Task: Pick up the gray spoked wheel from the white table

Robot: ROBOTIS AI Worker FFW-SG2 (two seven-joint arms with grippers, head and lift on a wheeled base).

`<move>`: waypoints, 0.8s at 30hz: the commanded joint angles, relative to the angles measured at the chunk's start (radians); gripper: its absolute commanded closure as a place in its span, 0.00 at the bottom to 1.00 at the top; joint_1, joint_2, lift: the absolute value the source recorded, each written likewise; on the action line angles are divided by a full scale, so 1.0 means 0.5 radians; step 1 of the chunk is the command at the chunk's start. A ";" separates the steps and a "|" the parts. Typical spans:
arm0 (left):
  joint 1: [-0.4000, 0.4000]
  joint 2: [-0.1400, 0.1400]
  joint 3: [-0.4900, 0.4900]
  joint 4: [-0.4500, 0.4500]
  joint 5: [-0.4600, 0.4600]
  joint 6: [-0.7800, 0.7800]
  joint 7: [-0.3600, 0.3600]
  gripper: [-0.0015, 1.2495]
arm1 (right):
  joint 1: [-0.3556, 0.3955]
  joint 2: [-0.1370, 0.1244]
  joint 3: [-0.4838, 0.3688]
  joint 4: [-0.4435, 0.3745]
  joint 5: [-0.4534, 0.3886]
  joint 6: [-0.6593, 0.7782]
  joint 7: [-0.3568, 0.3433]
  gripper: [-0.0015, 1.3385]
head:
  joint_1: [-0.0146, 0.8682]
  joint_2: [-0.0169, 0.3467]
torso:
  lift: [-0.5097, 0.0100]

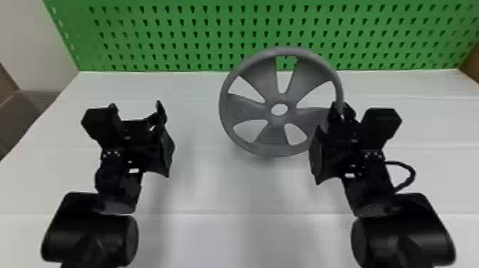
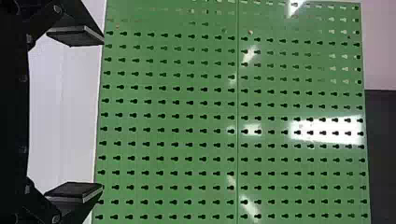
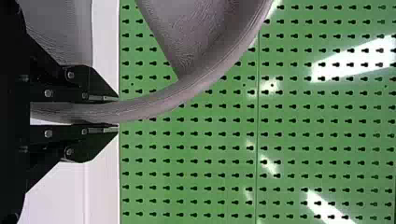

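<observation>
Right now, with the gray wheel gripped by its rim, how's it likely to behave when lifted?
The wheel looks stiff, its rim evenly curved where the right gripper pinches it. Gaps between its spokes suggest it's fairly light for its size. Held at one side only, it may tilt or twist in the grip.

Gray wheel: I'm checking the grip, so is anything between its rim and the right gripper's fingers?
Nothing visible is: the right gripper has its fingers closed on the gray wheel's rim, one on each side.
</observation>
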 commanded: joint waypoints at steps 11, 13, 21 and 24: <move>0.000 0.000 -0.009 0.000 0.001 0.002 0.000 0.14 | 0.000 0.000 0.000 0.000 -0.002 -0.009 0.000 0.93 | 0.89 0.23 | 0.82; 0.000 0.000 -0.009 0.000 0.001 0.002 0.000 0.14 | -0.003 0.000 0.003 0.000 -0.002 -0.009 0.000 0.93 | 0.89 0.23 | 0.82; -0.003 0.000 -0.015 0.000 -0.008 0.002 0.000 0.14 | -0.006 -0.003 0.003 -0.006 0.001 -0.009 0.000 0.93 | 0.89 0.23 | 0.82; -0.003 0.000 -0.012 0.000 -0.005 0.002 0.000 0.14 | -0.003 0.000 0.000 -0.006 0.001 -0.009 0.000 0.93 | 0.89 0.23 | 0.82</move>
